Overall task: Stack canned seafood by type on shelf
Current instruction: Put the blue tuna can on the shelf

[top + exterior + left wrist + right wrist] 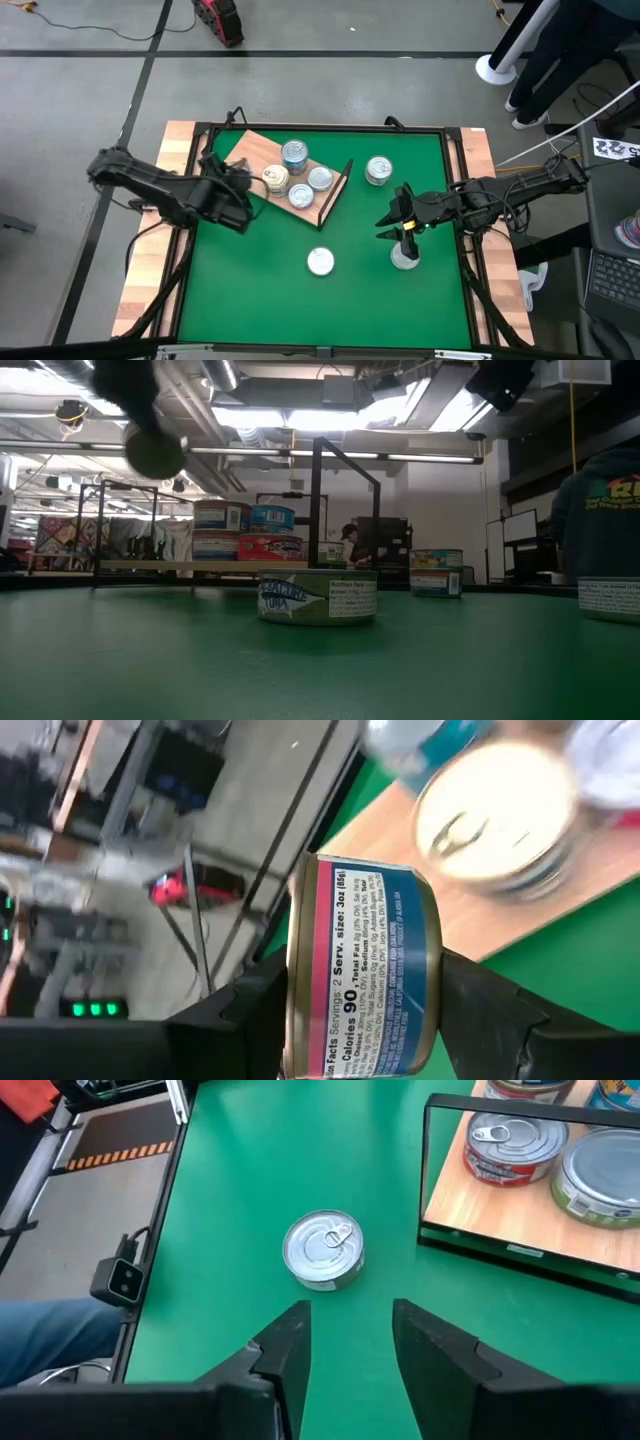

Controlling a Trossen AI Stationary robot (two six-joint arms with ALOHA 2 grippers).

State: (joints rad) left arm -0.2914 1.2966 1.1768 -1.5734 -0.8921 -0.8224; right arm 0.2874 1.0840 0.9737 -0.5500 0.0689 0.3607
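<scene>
The light-brown shelf [262, 152] lies slantwise on the far left of the green mat, its black wire end [336, 190] toward the middle. Several tins stand on it, among them a teal-sided one [294, 155] and a cream-topped one [276, 179]. Four more tins rest flat on the mat: two stacked right of the shelf, one [320, 261] near the middle, one [404, 255] under my right arm. My left gripper [243, 188] is at the shelf's left edge, shut on a blue-and-red labelled tin [360, 970]. My right gripper [350, 1330] is open, above the mat, short of the middle tin [323, 1250]. My left gripper pinches the tin between its two fingers [255, 1010], one on each flat end, so the label side wall [365, 920] faces the wrist camera. The tin is turned on its edge and lifted clear, over the shelf's edge beside the cream-topped tin [495, 815].
The wire frame [520, 1250] stands upright between the shelf's tins and the open mat. A raised black rim [460, 190] borders the mat. Open green mat lies in the near left part. A person stands beyond the table's far right corner [560, 50].
</scene>
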